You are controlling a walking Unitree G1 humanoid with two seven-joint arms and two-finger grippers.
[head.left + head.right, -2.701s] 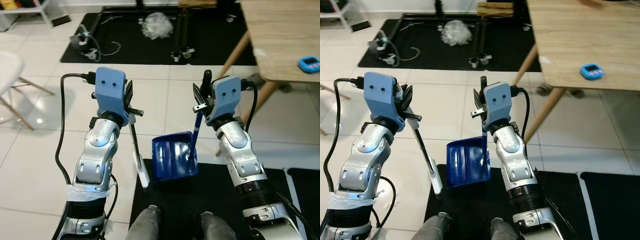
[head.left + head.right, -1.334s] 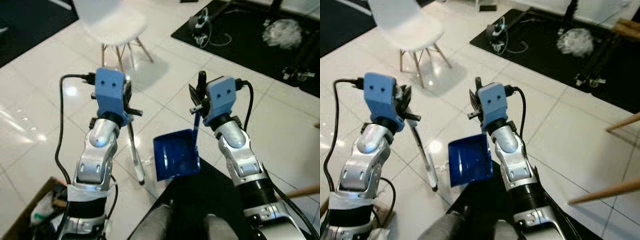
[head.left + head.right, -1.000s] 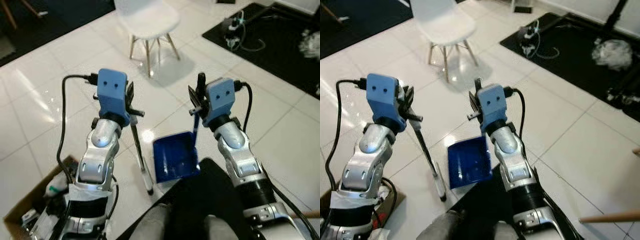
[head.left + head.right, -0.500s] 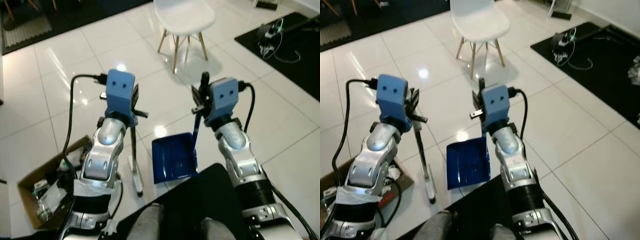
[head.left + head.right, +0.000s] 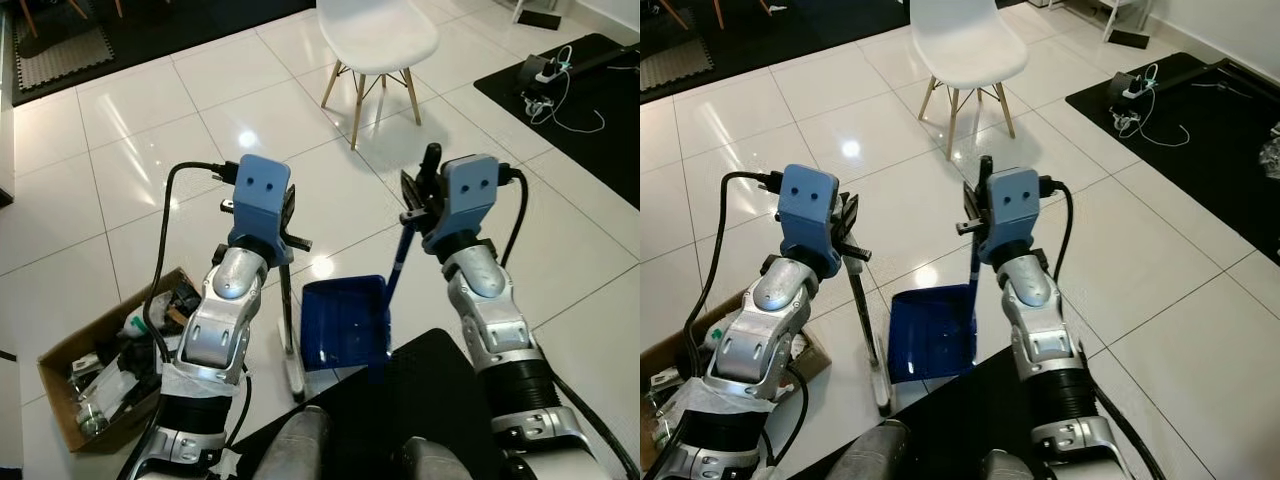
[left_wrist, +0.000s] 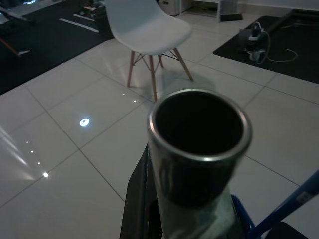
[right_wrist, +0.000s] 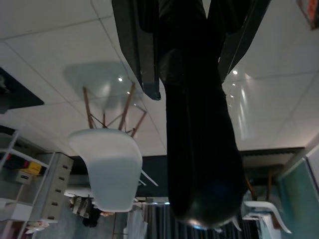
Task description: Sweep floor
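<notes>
My left gripper [image 5: 287, 222] is shut on the thin metal stick of a broom [image 5: 286, 320]. The stick runs down to a small white head [image 5: 294, 378] on the tiles by my feet. In the left wrist view the stick's open metal end [image 6: 198, 134] rises between the black fingers [image 6: 135, 209]. My right gripper [image 5: 424, 193] is shut on the black top of the blue dustpan's upright handle [image 5: 396, 268]. The dustpan [image 5: 343, 324] hangs just right of the broom, its tray facing up. In the right wrist view the black grip [image 7: 199, 124] sits between both fingers [image 7: 133, 45].
A white chair [image 5: 376, 36] with wooden legs stands ahead on the glossy white tiles. A cardboard box [image 5: 66, 362] of clutter lies on the floor at my left. A black mat [image 5: 440, 372] lies under my feet, and another with cables [image 5: 560, 75] is far right.
The whole picture has swung round as the camera turned: table and black frame gone, chair now ahead, box at left. Both grippers keep hold of broom and dustpan.
</notes>
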